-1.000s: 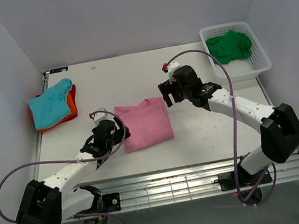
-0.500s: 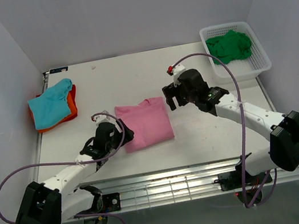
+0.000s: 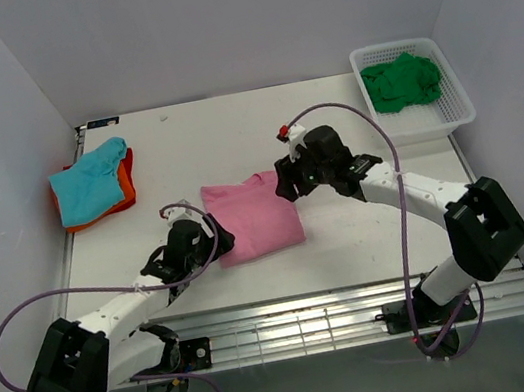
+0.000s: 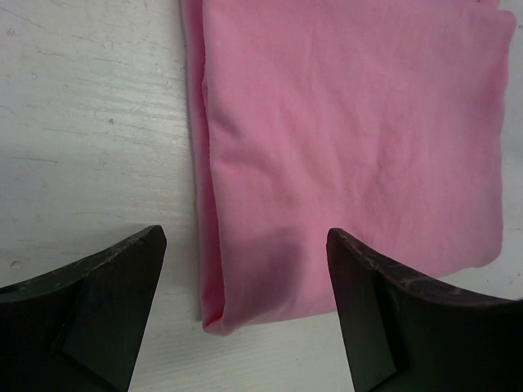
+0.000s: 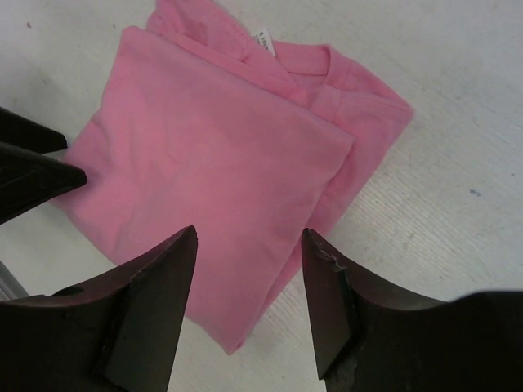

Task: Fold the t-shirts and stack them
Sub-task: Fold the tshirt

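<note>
**Top view, 12 o'clock lying away from the arm bases.** I see the folded pink cotton t-shirt (image 3: 254, 220) lying flat near the middle of the white table (image 3: 371, 238). Its outline is a near-square rectangle. The long axis runs roughly from 12 to 6 o'clock, tipped slightly toward 11. The collar (image 5: 306, 69), with a small white label (image 5: 267, 41), points to 12 o'clock, and a doubled edge faces 9 o'clock.

The left gripper (image 4: 243, 237) sits at the shirt's 7 o'clock corner with its jaws wide. One finger is over bare table and the other over pink cloth, with nothing clamped. The right gripper (image 5: 249, 237) sits at the 1 o'clock corner beside the collar, jaws part-way apart above the shirt's edge. I cannot tell whether its fingers touch the cloth.

At 10 o'clock, well apart, a teal cotton t-shirt (image 3: 87, 181) lies on an orange cotton t-shirt (image 3: 125, 188). At 2 o'clock a crumpled dark green cotton t-shirt (image 3: 402, 80) lies in the white plastic mesh basket (image 3: 458, 111).
</note>
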Robot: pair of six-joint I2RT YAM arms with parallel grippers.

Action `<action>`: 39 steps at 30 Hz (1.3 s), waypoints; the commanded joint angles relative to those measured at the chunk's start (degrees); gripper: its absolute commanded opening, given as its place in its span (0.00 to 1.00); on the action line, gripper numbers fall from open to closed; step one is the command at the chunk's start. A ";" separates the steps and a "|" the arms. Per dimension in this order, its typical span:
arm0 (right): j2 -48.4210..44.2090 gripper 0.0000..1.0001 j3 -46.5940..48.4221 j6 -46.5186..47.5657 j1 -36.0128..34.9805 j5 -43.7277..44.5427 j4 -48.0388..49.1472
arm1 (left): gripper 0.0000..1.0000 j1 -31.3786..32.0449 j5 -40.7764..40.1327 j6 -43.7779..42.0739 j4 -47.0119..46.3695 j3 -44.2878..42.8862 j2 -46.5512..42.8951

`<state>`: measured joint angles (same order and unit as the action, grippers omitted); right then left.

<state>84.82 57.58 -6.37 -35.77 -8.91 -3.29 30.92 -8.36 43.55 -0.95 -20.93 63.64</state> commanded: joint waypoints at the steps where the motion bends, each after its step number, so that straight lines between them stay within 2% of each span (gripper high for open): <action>1: 3.16 0.58 -0.45 -1.36 -0.53 -4.80 2.67 | 0.90 -0.24 -0.08 0.31 -1.95 0.45 -2.38; 9: 10.28 0.35 -0.37 -1.98 -1.14 -8.40 4.78 | 0.90 -0.42 -1.04 -0.22 -2.04 0.54 -3.34; 13: 13.00 0.27 0.95 -1.98 -1.67 -10.16 4.43 | 0.90 -0.68 -1.22 -0.39 -1.95 0.54 -3.61; 23: 14.32 0.25 2.71 -1.54 -3.52 -11.66 4.08 | 0.90 -1.12 -1.31 -0.31 -2.30 1.24 -3.70; 31: 18.71 0.25 4.20 -1.19 -3.78 -11.40 3.38 | 0.90 -1.30 -1.22 -0.48 -2.56 1.50 -3.35; 39: 21.79 0.24 5.79 -0.92 -3.78 -6.39 -0.66 | 0.90 -1.56 0.01 -0.13 -4.32 2.73 -1.06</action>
<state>106.04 61.41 -8.36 -39.40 -18.50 -1.78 29.78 -8.91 43.55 -3.38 -19.14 61.87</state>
